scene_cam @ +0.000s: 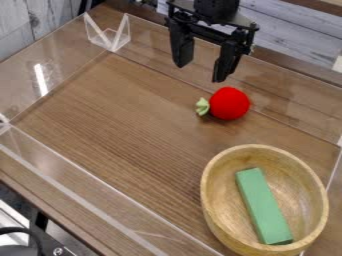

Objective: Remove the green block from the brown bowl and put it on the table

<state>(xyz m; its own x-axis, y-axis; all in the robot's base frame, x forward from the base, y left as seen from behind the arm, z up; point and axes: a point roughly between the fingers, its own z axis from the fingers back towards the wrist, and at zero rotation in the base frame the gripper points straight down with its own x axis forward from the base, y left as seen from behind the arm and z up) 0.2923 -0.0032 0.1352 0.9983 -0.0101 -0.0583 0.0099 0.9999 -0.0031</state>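
The green block lies flat inside the brown bowl, stretched from near the bowl's centre toward its front rim. The bowl sits at the front right of the table. My gripper hangs at the back of the table, pointing down, with its two black fingers spread apart and nothing between them. It is well behind the bowl and above the tabletop, apart from every object.
A red ball-like fruit with a green stem rests on the table between the gripper and the bowl. Low clear acrylic walls run along the table's edges, and a clear V-shaped piece stands at the back left.
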